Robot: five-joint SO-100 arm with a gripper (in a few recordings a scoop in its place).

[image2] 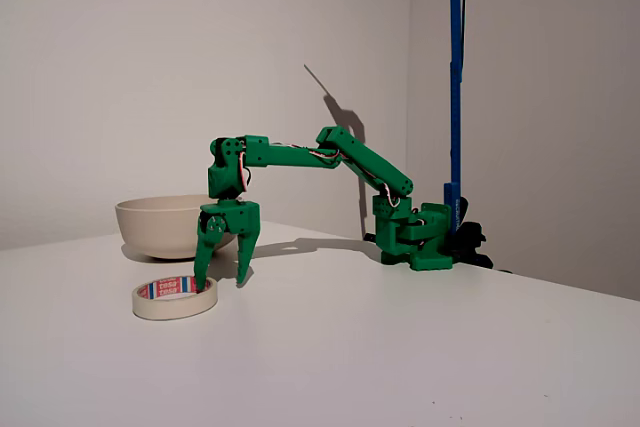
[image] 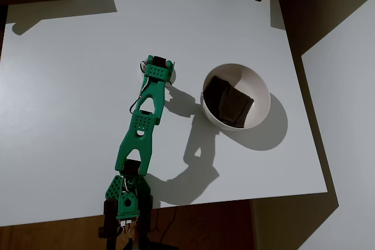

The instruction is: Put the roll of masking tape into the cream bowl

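Bright green printed arm (image2: 300, 155) with perforated links, thin white-red cables, and pointed end effector (image2: 225, 277) fingers.

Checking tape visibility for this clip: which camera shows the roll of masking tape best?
The fixed view: the roll of masking tape lies flat and whole on the table, its print readable, with one of the open gripper's fingers reaching into its hole. In the overhead view the gripper covers it, leaving only slivers of its rim.

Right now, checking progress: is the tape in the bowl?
Out. The tape lies flat on the table, beside the bowl.
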